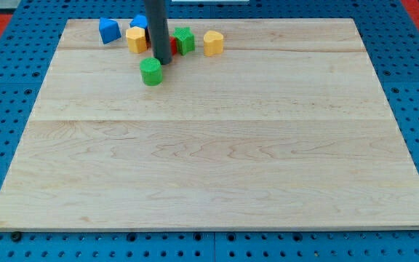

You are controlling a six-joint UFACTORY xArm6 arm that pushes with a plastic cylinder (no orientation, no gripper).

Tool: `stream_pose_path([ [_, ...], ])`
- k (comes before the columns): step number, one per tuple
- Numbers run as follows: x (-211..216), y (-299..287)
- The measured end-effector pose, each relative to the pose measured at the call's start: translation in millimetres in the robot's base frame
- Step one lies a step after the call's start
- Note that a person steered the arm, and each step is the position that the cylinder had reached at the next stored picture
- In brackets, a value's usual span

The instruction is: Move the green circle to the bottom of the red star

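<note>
- The rod's tip (161, 61) is resting on the tabletop (209, 153) near the view's top left, touching or just beside the upper right edge of the green circle (151, 71)
- The arm is carrying no hand, only this dark rod, so nothing is being gripped
- The rod is hiding most of the red star (173, 45), which is showing only as a red sliver just right of it
- A green block (185, 40) is sitting against that sliver's right, a yellow block (213, 43) further right
- Another yellow block (137, 39) and two blue blocks (109, 30) (139, 22) are crowding the rod's left
</note>
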State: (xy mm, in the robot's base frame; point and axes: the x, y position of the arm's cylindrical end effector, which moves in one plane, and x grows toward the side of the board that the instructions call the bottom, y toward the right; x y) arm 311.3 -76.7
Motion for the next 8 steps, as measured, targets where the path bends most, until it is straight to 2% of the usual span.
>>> stream_pose_path([
  [2,-9,-79],
  [3,23,-92],
  [4,57,-83],
  [6,47,-29],
  [8,20,-17],
])
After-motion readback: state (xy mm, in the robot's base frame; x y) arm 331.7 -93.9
